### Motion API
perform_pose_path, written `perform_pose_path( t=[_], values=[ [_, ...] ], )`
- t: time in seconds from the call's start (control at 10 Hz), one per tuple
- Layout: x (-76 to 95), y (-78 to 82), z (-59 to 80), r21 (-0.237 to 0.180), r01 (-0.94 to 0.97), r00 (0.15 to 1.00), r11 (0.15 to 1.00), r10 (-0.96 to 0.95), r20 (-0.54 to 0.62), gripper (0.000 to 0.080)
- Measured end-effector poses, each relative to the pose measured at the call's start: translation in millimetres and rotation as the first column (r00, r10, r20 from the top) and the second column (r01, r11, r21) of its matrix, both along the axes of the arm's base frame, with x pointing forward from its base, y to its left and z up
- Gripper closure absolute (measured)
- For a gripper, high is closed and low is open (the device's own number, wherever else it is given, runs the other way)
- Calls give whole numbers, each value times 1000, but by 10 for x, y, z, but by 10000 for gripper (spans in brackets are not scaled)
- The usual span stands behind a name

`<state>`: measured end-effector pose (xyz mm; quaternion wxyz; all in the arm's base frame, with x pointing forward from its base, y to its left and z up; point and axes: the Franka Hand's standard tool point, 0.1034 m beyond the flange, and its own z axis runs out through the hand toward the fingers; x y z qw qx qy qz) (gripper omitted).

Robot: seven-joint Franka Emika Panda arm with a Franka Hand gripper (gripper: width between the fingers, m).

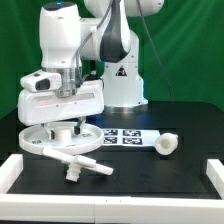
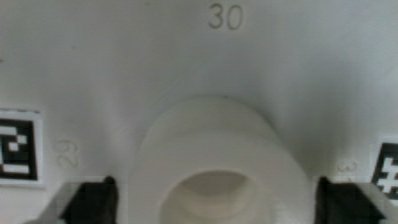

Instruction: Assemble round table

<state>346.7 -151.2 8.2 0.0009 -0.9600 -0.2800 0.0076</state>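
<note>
**Jaws spread over the tabletop's centre socket**

I had the gripper (image 1: 70, 126) low over the round tabletop disc (image 1: 42, 140), which sat on the black counter (image 1: 150, 178) toward the exterior view's left. In the wrist view the jaws stood wide apart, with a dark finger (image 2: 80, 205) at each side. Neither finger touched the raised socket (image 2: 214, 140) that sat between them in the middle of the disc's white face (image 2: 214, 60). The socket had a round opening near the jaws, and I could not tell how deep it went. A square tag (image 2: 18, 145) showed on the disc on either side of the socket, and the number 30 was moulded beyond it.

The low white border wall (image 1: 110, 207) boxed in the counter along the front and the exterior view's left, and all three loose parts lay inside it. The cross-shaped foot (image 1: 78, 165) lay just in front of the disc, between it and the front wall. I could not tell whether it touched the disc's rim. The short thick cylinder (image 1: 165, 144) appeared to lie on its side, well apart toward the exterior view's right. It was at the end of the marker board (image 1: 122, 136), which lay flat between disc and cylinder.

There was open counter in front of the cylinder and to the right of the foot. Room was tightest at the disc's left, near the wall.
</note>
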Motion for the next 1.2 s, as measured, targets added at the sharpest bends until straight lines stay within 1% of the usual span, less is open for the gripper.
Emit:
perform_pose_path(
  t=[0.1, 0.3, 0.4, 0.5, 0.6, 0.7, 0.8, 1.0, 1.1, 1.2],
  values=[
    [1, 0, 1, 0, 0, 1000, 1000, 0, 0, 403],
    [3, 10, 4, 3, -1, 1000, 1000, 1, -6, 401],
    [38, 54, 46, 11, -9, 1000, 1000, 10, -26, 401],
    [160, 139, 189, 10, -16, 1000, 1000, 16, -27, 401],
    [257, 270, 360, 9, -6, 999, 1000, 6, -38, 401],
    [407, 433, 627, 4, -6, 999, 1000, 6, -44, 401],
    [543, 603, 825, -7, 23, 999, 1000, -23, -32, 401],
    [733, 1116, 915, -17, 116, 993, 993, -116, -19, 400],
    [886, 1305, 978, -17, 139, 990, 990, -139, 0, 400],
    [933, 1375, 943, -12, 136, 991, 991, -136, 14, 399]
  ],
)
